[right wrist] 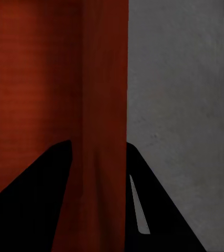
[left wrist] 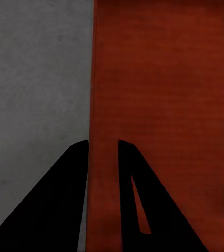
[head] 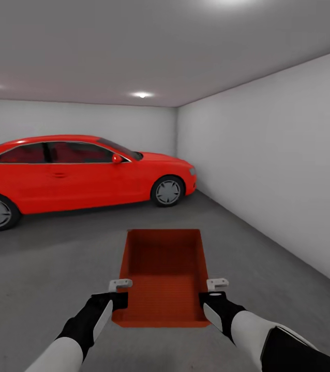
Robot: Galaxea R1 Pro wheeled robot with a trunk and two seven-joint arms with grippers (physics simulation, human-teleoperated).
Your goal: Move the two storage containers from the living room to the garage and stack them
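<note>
A: Left gripper (head: 119, 290) pinches the left wall of the orange-red, finely ribbed, open-topped storage container (head: 161, 279); in the left wrist view its two dark fingers (left wrist: 72, 173) stand one each side of that wall. Right gripper (head: 212, 290) does the same on the opposite wall.

B: Why both sides?

A: My reading: the bin is wide and shallow, so a grip on each long wall keeps it level during carrying. It sits out in front of the robot, between the arms, above the dark grey speckled concrete floor (head: 41, 268). Whether it touches the floor, I cannot tell.

B: Arm pose?

A: Both forearms reach forward and slightly inward, roughly symmetrical, grippers near the bin's near end.

B: Surroundings?

A: Garage: plain white wall (head: 279, 170) on the right, glossy red car (head: 77, 173) well apart, ahead-left.
</note>
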